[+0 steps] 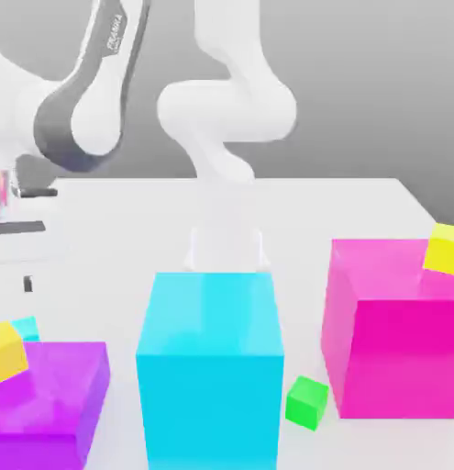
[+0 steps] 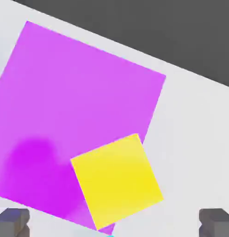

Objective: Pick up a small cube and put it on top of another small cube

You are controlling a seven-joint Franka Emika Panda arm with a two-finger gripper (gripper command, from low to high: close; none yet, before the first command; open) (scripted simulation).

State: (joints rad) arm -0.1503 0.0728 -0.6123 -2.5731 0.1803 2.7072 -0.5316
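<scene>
Beside purple block: small cube.

You have three big blocks in a row on the table. The tall block stands in the middle, in front of the arm. At the exterior view's left lies the low block, with the corner cube on its edge. The small cube sits just behind. At the exterior view's right, the right block has the top cube on its far corner. The loose cube sits between the tall and right blocks.
</scene>
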